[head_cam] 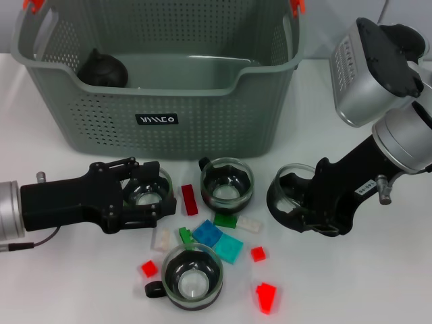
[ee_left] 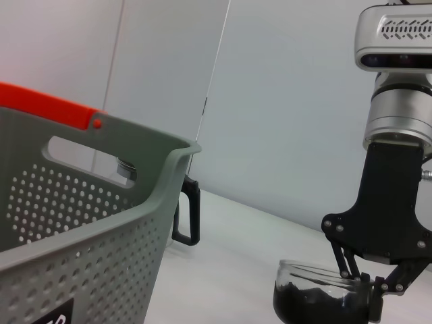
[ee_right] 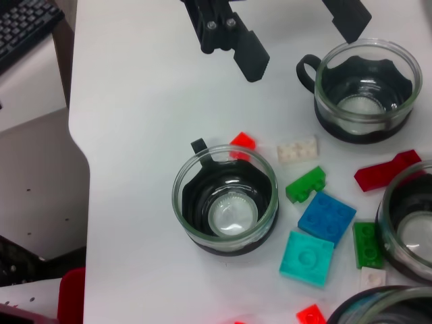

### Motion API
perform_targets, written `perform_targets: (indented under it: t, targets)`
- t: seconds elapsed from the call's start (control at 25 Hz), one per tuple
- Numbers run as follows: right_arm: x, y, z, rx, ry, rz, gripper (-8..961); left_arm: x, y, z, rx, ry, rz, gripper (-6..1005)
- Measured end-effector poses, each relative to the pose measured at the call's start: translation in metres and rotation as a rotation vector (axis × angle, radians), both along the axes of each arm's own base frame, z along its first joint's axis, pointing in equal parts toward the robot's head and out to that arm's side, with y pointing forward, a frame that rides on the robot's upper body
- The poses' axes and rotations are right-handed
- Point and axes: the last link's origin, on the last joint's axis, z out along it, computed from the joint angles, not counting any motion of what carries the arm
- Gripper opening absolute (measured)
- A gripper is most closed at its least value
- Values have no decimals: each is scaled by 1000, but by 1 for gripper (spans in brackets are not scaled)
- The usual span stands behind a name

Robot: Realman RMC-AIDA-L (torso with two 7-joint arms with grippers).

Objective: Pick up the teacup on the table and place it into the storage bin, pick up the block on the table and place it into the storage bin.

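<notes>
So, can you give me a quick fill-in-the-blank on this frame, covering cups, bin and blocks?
1. ___ glass teacups stand on the table.
2. The storage bin has ___ handle clips.
3. The long block between the left gripper and the middle teacup is ___.
4. The right gripper is at the teapot to the robot's ___.

Missing words: three; orange; red; right.

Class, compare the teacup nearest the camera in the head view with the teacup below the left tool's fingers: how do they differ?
The nearest teacup stands with toy blocks close around it; the left teacup stands below the left tool. The nearest teacup's black handle shows at its side; the left teacup's handle is hidden. The nearest teacup is farthest from the storage bin; the left teacup is closer. Both are clear glass, black-based and upright.
</notes>
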Motion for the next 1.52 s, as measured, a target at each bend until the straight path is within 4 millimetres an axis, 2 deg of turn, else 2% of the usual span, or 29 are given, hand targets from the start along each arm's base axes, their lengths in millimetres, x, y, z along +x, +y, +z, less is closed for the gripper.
perform_targets:
  t: [0.4,0.52,0.8,1.2,1.36,1.52]
  targets:
    - [-1,0,0,3,12,1,58,0,0,0,1,2,2,828]
    - [-6,1,2,2,42,13,59,0,0,0,2,2,2,828]
    - [-44,16,22,72,184,93,60,0,0,1,3,4,1,828]
    - [-112,54,50,291,339,240,59,0,1,0,1,3,-2,828]
    - [-127,73,50,381,366,268,59,0,1,0,4,0,0,828]
    - [-127,97,31,439,380,248,59,1,1,-1,2,-8,3,828]
